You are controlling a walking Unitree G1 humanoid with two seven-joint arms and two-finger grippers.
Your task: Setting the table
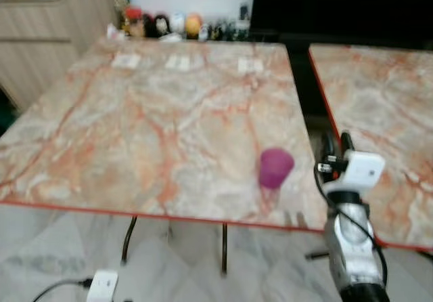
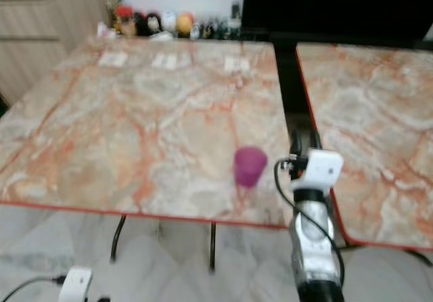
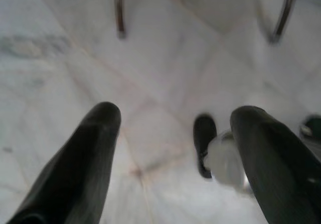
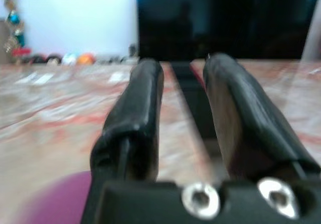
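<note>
A purple cup is standing upright near the right end of the near edge of a marble-patterned table with a red rim, and nothing is gripping it. The right gripper is hovering just to the right of the cup, over the gap between this table and a second marble table on the right — its two black fingers are lying close together with a narrow gap and nothing between them. In the right wrist view the cup is showing as a purple blur beside the fingers. The left gripper is hanging low over the pale marble floor, its fingers spread wide apart and empty. Along the far edge of the near table small white cards are lying in a row, and beyond them a cluster of small colourful figurines is standing — details too blurred to tell. A white camera housing with a black cable is showing on the left gripper, above the floor at near left.
</note>
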